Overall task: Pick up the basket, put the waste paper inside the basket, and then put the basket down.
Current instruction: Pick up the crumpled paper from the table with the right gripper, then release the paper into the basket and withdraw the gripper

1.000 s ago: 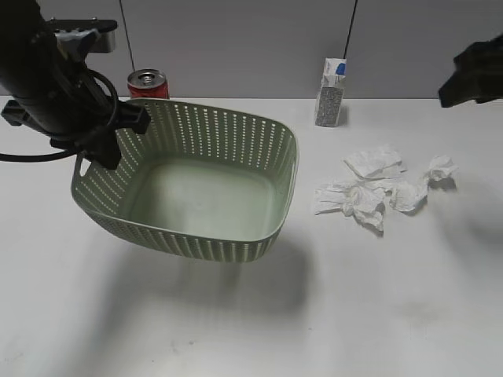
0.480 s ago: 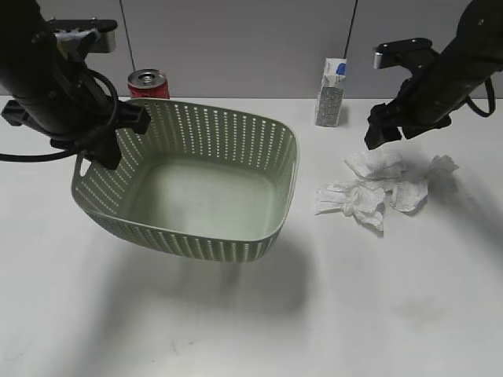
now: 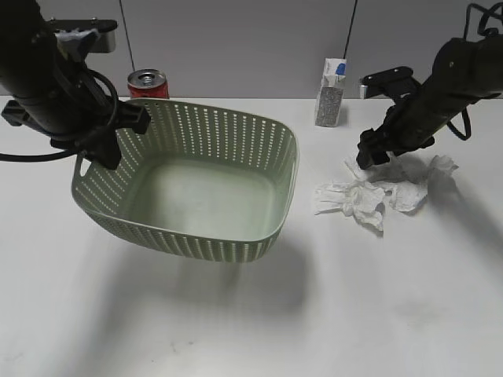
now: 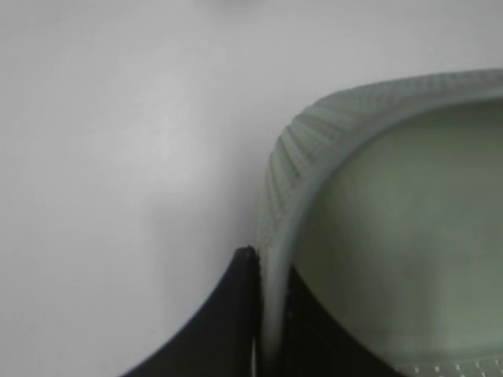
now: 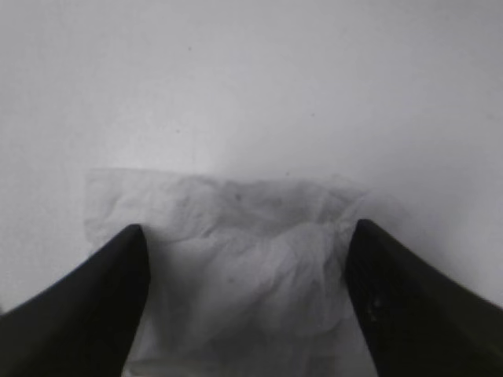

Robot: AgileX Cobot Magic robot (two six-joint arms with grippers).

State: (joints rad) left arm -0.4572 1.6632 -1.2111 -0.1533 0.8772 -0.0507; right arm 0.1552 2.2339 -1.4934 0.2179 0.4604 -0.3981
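— Basket [image 3: 196, 188] first, exterior view: where is it?
— Off the tabletop [image 3: 251, 330], tilted, long axis running left to right, left hand [image 3: 106, 141] clenched on its left rim. Right hand [image 3: 369, 153] sits over the waste paper [image 3: 369, 196].
— Left wrist view?
— Dark fingers [image 4: 236, 314] pinch the rim [image 4: 275, 236]; a thin hold, so the tilted basket could slip.
— Right wrist view?
— Hand spread wide, one wad [image 5: 236, 259] between the fingers [image 5: 86, 306]. Closing too high might catch only a loose flap and drop it.
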